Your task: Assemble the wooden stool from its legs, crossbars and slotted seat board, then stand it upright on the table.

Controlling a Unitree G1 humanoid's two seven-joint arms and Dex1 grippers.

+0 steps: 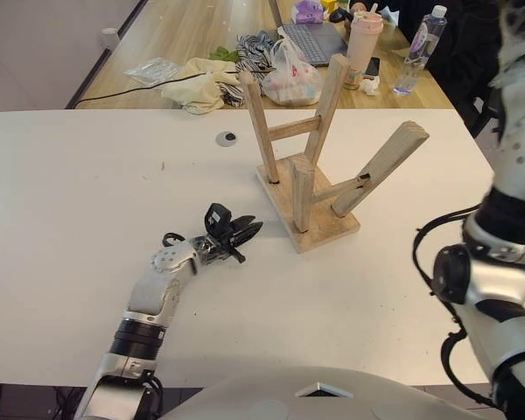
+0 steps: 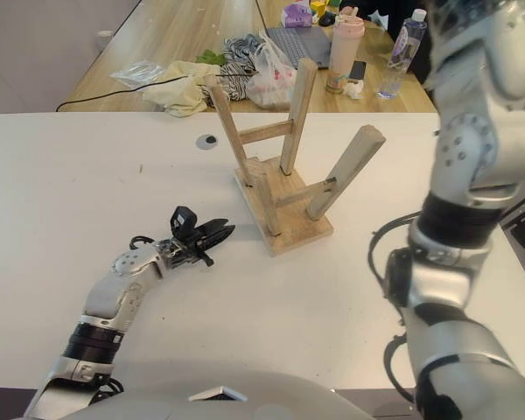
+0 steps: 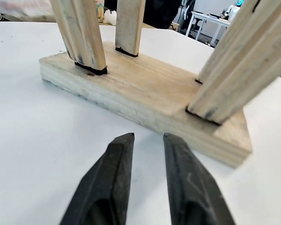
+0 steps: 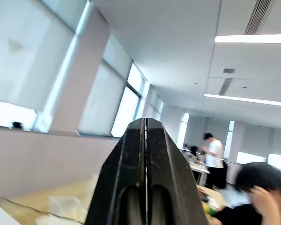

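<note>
**A:** Where is the stool (image 1: 311, 175)?

**B:** Upside down on the white table (image 1: 87, 219), between the middle and the far edge, a little toward the right edge. Its seat board (image 1: 328, 238) lies flat on the tabletop with the legs pointing up.

**A:** How do the legs stand?

**B:** The far left leg (image 1: 259, 122) and the tall far leg (image 1: 325, 105) are joined by a crossbar (image 1: 293, 129). The short near leg (image 1: 303, 194) stands upright. The fourth leg (image 1: 381, 166) tilts out toward the right edge, and a second crossbar (image 1: 339, 188) runs between it and the near leg.

**A:** And the left gripper (image 1: 252, 230)?

**B:** It lies low over the tabletop on the board's left, on the side toward the near edge. Its tips aim at the board's long side, near it but apart from it. It is released: the two black fingers (image 3: 114, 178) have a narrow gap between them and grasp nothing.

**A:** The right gripper (image 4: 145, 121)?

**B:** Clenched, the fingers pressed together tip to tip on nothing. The right arm (image 2: 468, 175) rises by the table's right edge, well apart from the stool.

**A:** Anything else around?

**B:** A small dark disc (image 1: 227, 137) sits on the table left of the stool, near the far edge. Beyond that edge a wooden table (image 1: 157, 35) carries a plastic bag (image 1: 289, 79), a laptop (image 1: 313, 39), a pink cup (image 1: 363, 39) and a water bottle (image 1: 420, 39).
</note>
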